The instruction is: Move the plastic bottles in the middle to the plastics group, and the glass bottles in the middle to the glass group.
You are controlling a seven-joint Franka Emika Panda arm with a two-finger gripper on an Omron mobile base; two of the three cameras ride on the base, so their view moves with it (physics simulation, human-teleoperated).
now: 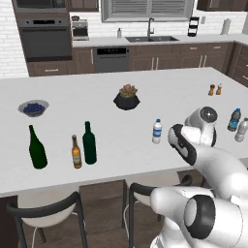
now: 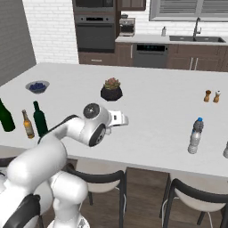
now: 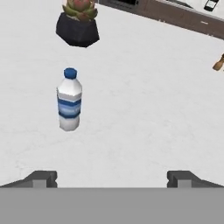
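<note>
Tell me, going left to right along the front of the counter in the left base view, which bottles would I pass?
Wide green wine bottle → brown beer bottle → straight green glass bottle → clear water bottle → blue-capped dark bottle → clear grey bottle.

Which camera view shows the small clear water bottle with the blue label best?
The hand view: the small clear plastic water bottle with the blue cap and blue label stands large, upright and unobstructed there. The left base view shows it small, mid-counter, near the arm. In the right base view I cannot make it out.
</note>
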